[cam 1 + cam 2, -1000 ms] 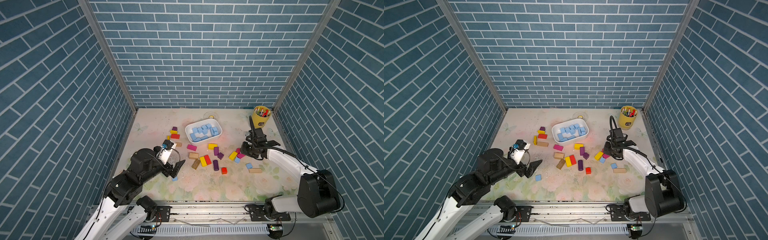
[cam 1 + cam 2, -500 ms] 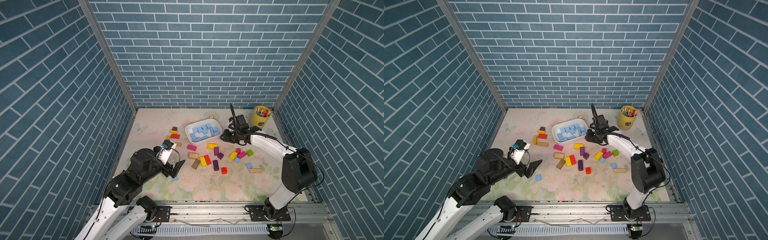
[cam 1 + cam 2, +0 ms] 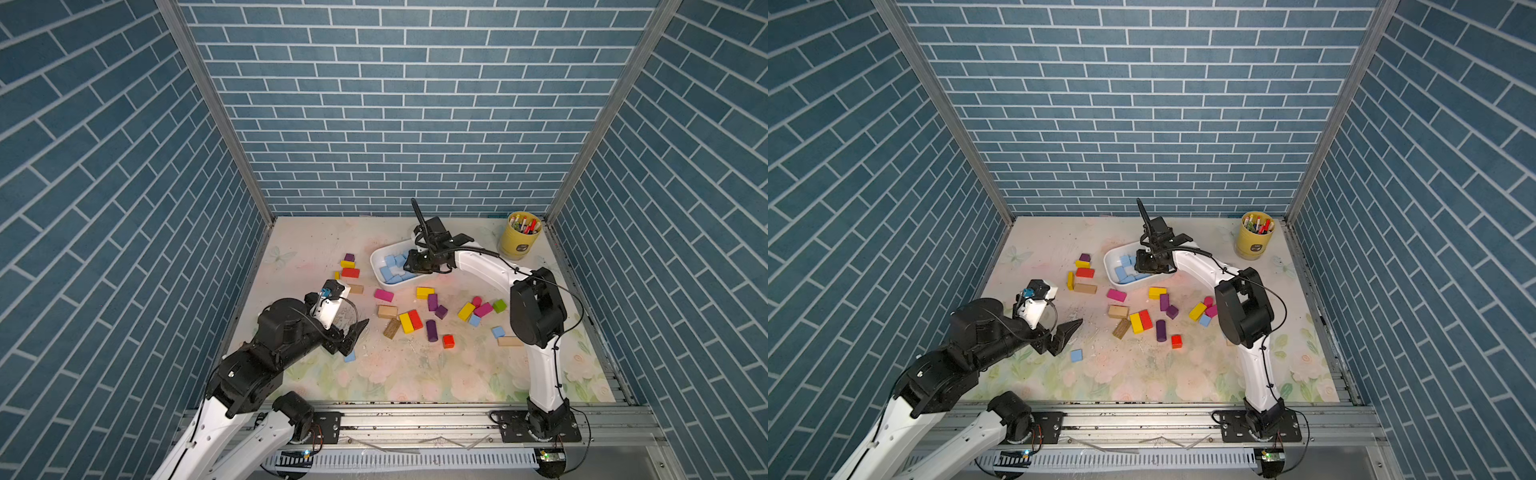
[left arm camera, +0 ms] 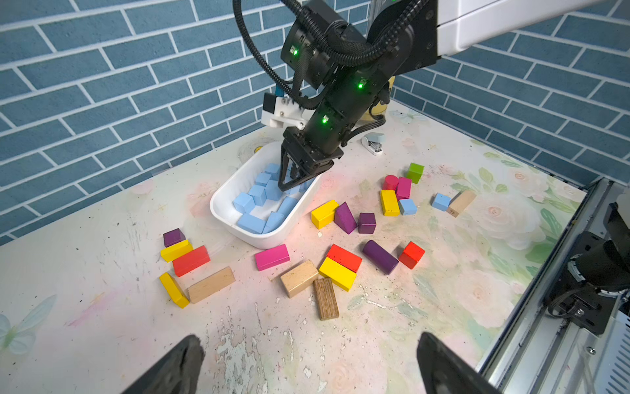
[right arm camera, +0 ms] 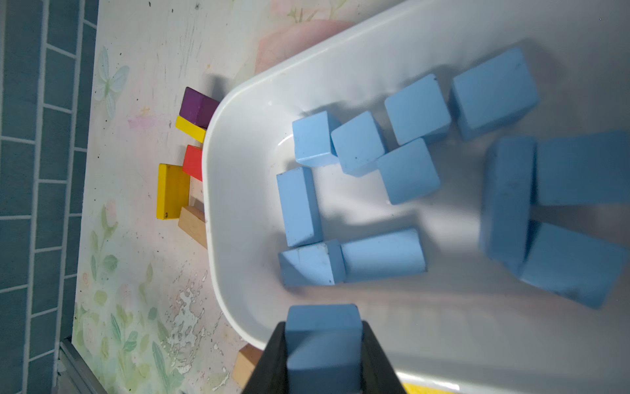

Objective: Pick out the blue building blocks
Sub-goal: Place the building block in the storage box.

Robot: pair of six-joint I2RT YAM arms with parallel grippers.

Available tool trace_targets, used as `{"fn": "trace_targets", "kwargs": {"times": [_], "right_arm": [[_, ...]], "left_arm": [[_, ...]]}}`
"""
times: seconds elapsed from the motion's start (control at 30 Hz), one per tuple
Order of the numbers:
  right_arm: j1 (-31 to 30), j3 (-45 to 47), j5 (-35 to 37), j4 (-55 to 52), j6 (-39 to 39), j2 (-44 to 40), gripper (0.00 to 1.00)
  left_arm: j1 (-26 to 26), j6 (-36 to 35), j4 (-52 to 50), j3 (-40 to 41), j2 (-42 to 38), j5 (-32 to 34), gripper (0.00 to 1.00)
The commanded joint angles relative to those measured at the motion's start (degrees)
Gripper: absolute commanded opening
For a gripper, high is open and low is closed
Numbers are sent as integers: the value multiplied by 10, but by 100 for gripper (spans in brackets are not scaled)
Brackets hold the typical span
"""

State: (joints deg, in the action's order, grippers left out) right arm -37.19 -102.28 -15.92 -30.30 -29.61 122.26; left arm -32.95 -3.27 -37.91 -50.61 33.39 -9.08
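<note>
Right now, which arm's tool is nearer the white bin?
Right. The right tool is over the white bin, shut on a blue block. The left tool hangs open near a loose blue block, well apart from the bin.

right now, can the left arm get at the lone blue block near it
Likely yes. The left pincer is open and empty, held well above the level of the blue block, which lies alone on bare table with no other blocks between them.
</note>
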Motion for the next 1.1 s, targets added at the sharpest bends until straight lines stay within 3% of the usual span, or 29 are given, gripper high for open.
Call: {"fn": "trace_targets", "kwargs": {"times": [0.0, 0.23, 0.5, 0.8, 1.07], "right_arm": [[-9, -46, -18, -39, 15, 30, 22], [-29, -115, -30, -65, 12, 100, 29], [-43, -145, -38, -77, 12, 114, 50], [-44, -124, -28, -78, 19, 76, 60], [-47, -18, -23, -13, 32, -36, 63]], "left_arm": [[5, -3, -2, -9, -4, 0, 99], [8, -3, -1, -9, -4, -1, 99], [9, -3, -1, -9, -4, -2, 99], [10, -2, -2, -9, -4, -2, 99], [10, -3, -3, -9, -3, 1, 99]]}}
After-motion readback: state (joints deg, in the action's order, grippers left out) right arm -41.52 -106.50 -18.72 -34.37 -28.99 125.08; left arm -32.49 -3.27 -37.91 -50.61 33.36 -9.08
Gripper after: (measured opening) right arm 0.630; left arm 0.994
